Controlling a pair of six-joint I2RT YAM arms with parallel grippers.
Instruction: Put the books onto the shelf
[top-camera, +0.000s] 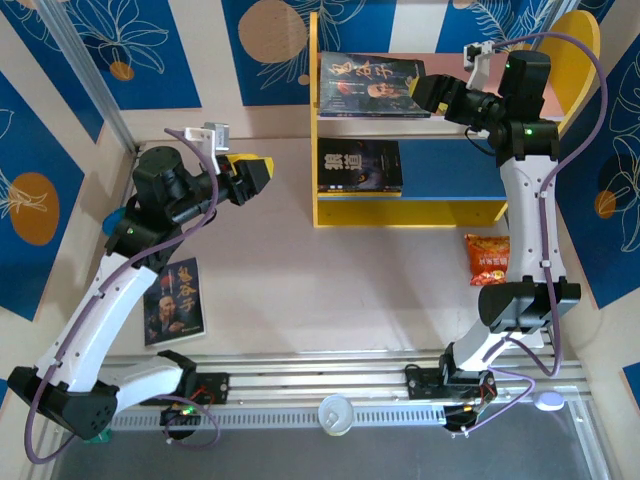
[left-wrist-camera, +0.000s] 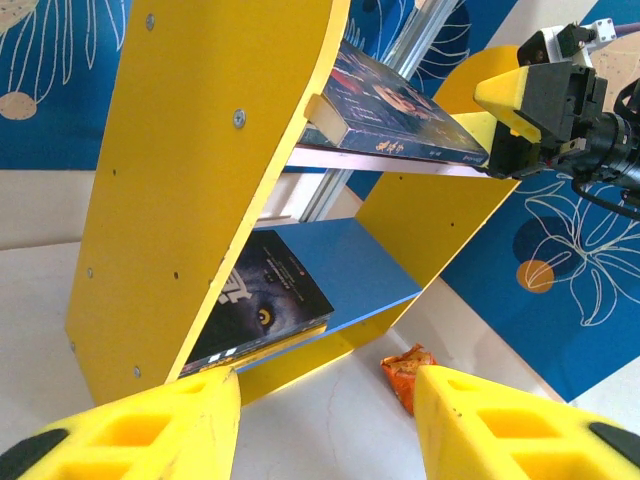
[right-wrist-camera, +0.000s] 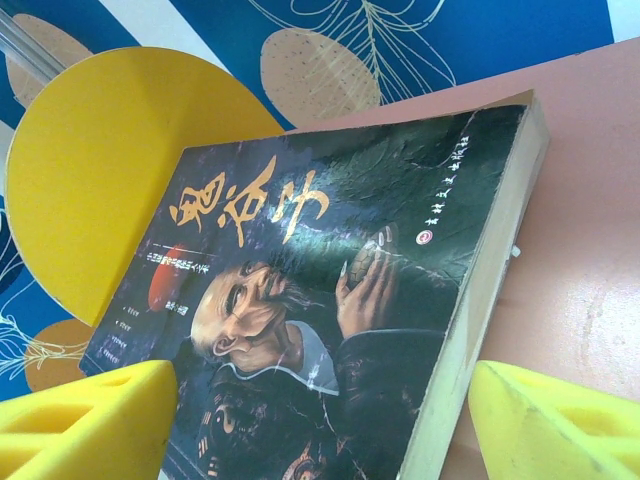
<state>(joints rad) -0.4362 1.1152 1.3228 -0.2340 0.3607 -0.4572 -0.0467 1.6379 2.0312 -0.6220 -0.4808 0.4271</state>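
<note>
The shelf (top-camera: 400, 212) stands at the back of the table, with yellow sides, a pink upper board and a blue lower board. A book with a bearded man (top-camera: 372, 85) lies flat on the pink board (right-wrist-camera: 585, 250). My right gripper (top-camera: 428, 95) is at this book's right end, open, its yellow fingers on either side of the cover (right-wrist-camera: 300, 300) and apart from it. A wolf-face book (top-camera: 360, 165) lies on the blue board. Another bearded-man book (top-camera: 175, 300) lies on the table at the left. My left gripper (top-camera: 255, 175) hovers left of the shelf, open and empty.
An orange snack packet (top-camera: 487, 258) lies on the table in front of the shelf's right end, beside the right arm. A white paper cup (top-camera: 335, 413) sits on the rail at the near edge. In the left wrist view the shelf's yellow side (left-wrist-camera: 200, 150) is close ahead.
</note>
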